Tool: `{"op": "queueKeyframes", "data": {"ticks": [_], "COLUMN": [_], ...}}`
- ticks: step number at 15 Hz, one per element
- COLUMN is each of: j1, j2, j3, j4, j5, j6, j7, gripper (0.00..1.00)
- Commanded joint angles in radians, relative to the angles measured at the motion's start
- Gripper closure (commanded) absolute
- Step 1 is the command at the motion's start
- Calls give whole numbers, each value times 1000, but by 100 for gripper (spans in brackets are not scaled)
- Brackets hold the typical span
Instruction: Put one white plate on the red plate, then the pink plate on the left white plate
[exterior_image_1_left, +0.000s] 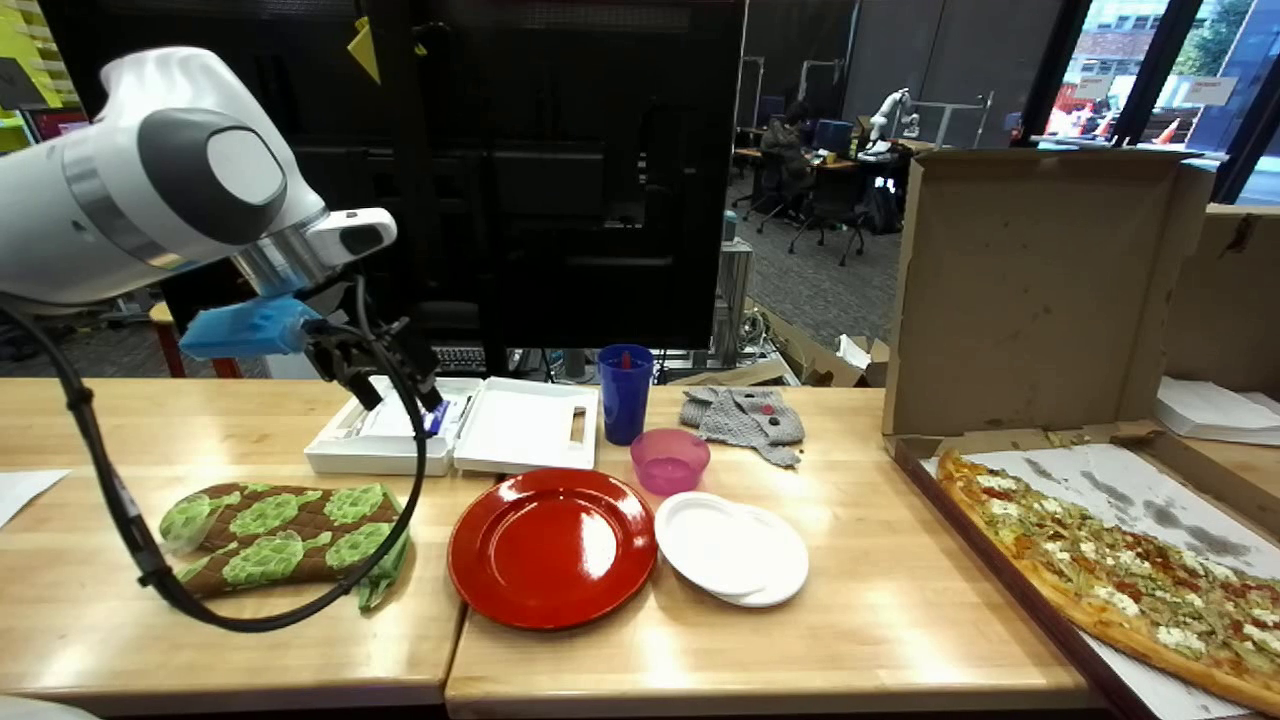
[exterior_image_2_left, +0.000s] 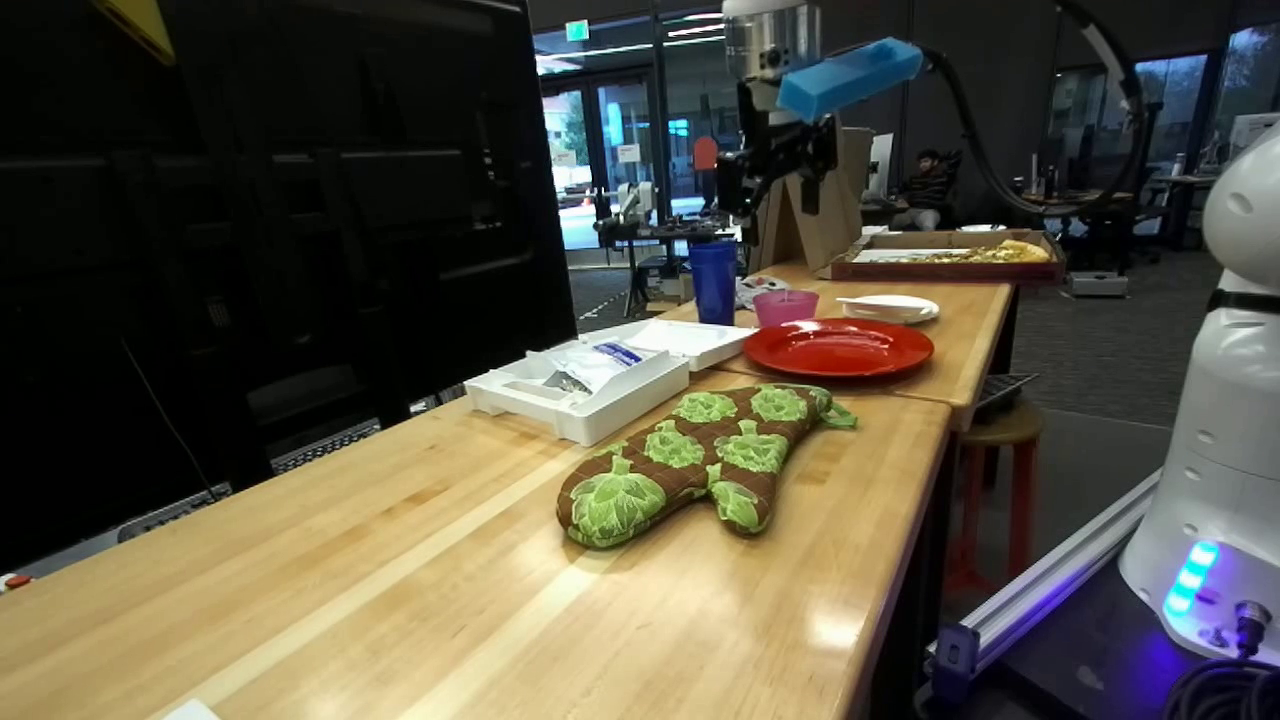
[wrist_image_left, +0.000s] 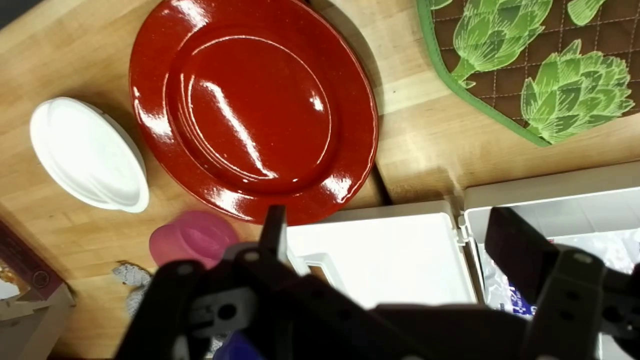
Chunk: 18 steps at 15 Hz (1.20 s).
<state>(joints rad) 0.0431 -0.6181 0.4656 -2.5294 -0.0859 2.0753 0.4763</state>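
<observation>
now, left to right in an exterior view: gripper (exterior_image_1_left: 400, 395), jaws parted, holding nothing; gap plainest in the wrist view. red plate (exterior_image_1_left: 553, 548): glossy, probably slick. at its 2 o'clock, pink bowl (exterior_image_1_left: 670, 460): likely light; pinch the raised rim. at its 3 o'clock, left white plate (exterior_image_1_left: 700, 545) overlapping right white plate (exterior_image_1_left: 785, 575): likely thin, bendable; grip at 7 o'clock. overlap less distinct from the wrist.

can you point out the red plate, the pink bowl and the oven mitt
Red plate (wrist_image_left: 257, 107): wrist view, on its flat middle.
Pink bowl (exterior_image_2_left: 785, 311): in an exterior view, on its outer wall.
Oven mitt (exterior_image_2_left: 698, 455): in an exterior view, middle of its patterned cloth.
</observation>
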Motion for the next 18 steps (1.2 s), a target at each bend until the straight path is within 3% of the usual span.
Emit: {"op": "queueKeyframes", "data": {"ticks": [1, 8, 18], "j1": [7, -33, -33], "j2": [3, 44, 219], "j3": [3, 36, -6], "j4": [13, 13, 26], "j5": [-109, -305, -532], "j6": [-13, -91, -181], "j7": [24, 186, 478], "gripper": [0, 0, 0]}}
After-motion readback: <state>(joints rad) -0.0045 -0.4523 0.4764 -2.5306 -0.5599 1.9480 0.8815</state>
